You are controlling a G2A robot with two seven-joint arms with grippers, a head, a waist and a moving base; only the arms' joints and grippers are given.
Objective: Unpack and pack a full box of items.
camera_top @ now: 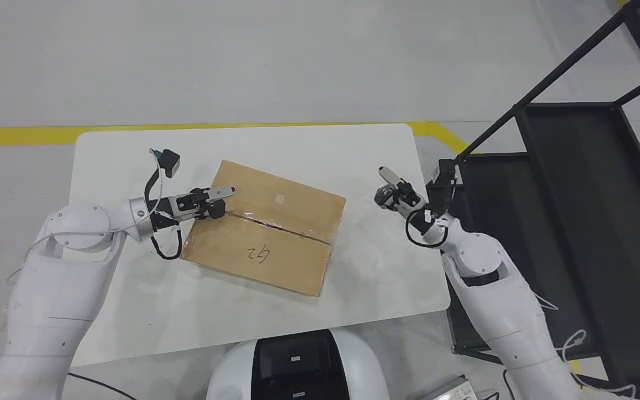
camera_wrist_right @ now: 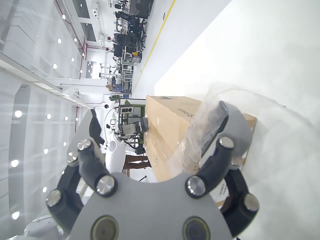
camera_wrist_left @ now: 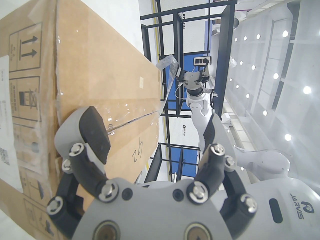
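A taped brown cardboard box (camera_top: 265, 225) lies in the middle of the white table (camera_top: 120, 320). My left gripper (camera_top: 219, 200) is open at the box's left end; one black pad (camera_wrist_left: 96, 131) rests on the box (camera_wrist_left: 100, 63) top by the centre seam, and the other finger is off it in the air. My right gripper (camera_top: 388, 186) hangs open just past the box's right end. A strip of clear tape (camera_wrist_right: 195, 136) clings to one of its fingers (camera_wrist_right: 225, 118). The tape (camera_wrist_left: 167, 86) still runs down to the seam at the far end.
A black metal rack (camera_top: 560, 200) stands close against the table's right side, behind the right arm. Bare table surface lies around the box on every side. A yellow line (camera_top: 40, 133) marks the floor beyond the table.
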